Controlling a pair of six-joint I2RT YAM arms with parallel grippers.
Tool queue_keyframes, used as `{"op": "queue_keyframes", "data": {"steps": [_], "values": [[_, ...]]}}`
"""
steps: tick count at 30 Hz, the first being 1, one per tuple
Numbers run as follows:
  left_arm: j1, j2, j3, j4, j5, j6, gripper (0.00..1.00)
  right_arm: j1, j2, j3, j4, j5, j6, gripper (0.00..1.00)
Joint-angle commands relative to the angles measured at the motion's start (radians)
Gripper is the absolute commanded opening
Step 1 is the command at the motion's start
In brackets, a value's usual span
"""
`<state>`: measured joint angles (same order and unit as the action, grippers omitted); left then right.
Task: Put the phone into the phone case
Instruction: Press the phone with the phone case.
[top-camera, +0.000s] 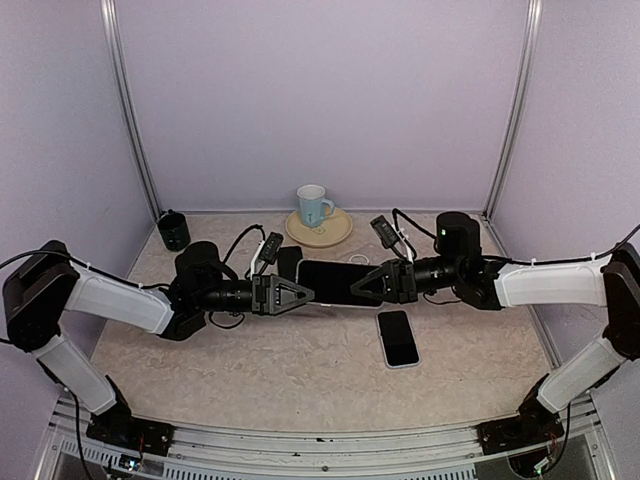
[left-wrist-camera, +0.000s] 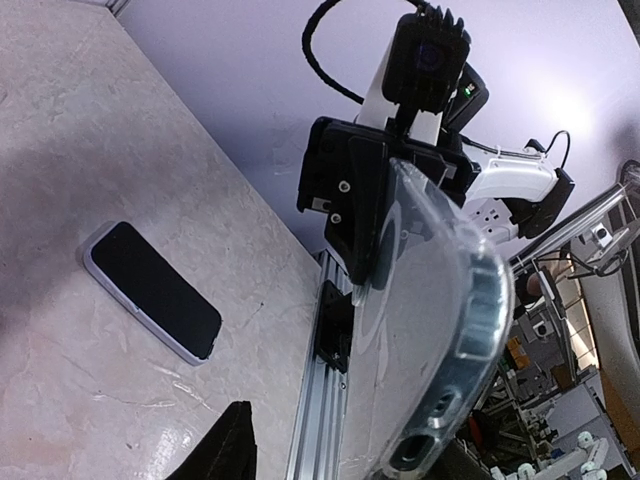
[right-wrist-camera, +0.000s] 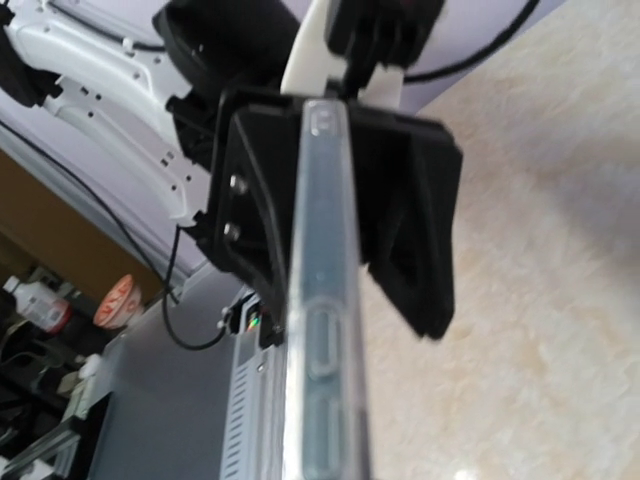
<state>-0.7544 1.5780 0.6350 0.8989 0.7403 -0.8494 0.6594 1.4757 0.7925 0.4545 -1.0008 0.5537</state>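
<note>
Clear phone case (top-camera: 335, 282) is clamped at one end by the right gripper (top-camera: 360, 287), above the table (top-camera: 250, 370). Left gripper (top-camera: 306, 294) fingers stand parted at the other end, not gripping. Phone (top-camera: 398, 338) lies flat nearby.

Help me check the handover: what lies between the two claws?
The phone case, raised off the table, spans the gap from left claw to right claw. The top view shows it best.

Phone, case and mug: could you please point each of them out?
phone (top-camera: 398, 338), top view, middle of its screen.
case (left-wrist-camera: 432, 318), left wrist view, its clear back.
mug (top-camera: 311, 209), top view, its outer wall.
</note>
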Motion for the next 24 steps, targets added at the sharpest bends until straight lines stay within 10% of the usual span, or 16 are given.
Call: {"op": "queue_keyframes", "data": {"steps": [1, 19, 24], "values": [[-0.03, 0.038, 0.041, 0.009, 0.007, -0.023, 0.47, -0.008, -0.041, 0.026, 0.058, 0.037, -0.025, 0.0], [-0.04, 0.072, 0.057, 0.101, -0.003, -0.087, 0.0, -0.002, -0.064, 0.015, -0.021, 0.064, -0.103, 0.0], [-0.042, 0.08, 0.057, 0.11, 0.014, -0.091, 0.03, -0.003, -0.087, 0.012, -0.046, 0.097, -0.135, 0.0]]}}
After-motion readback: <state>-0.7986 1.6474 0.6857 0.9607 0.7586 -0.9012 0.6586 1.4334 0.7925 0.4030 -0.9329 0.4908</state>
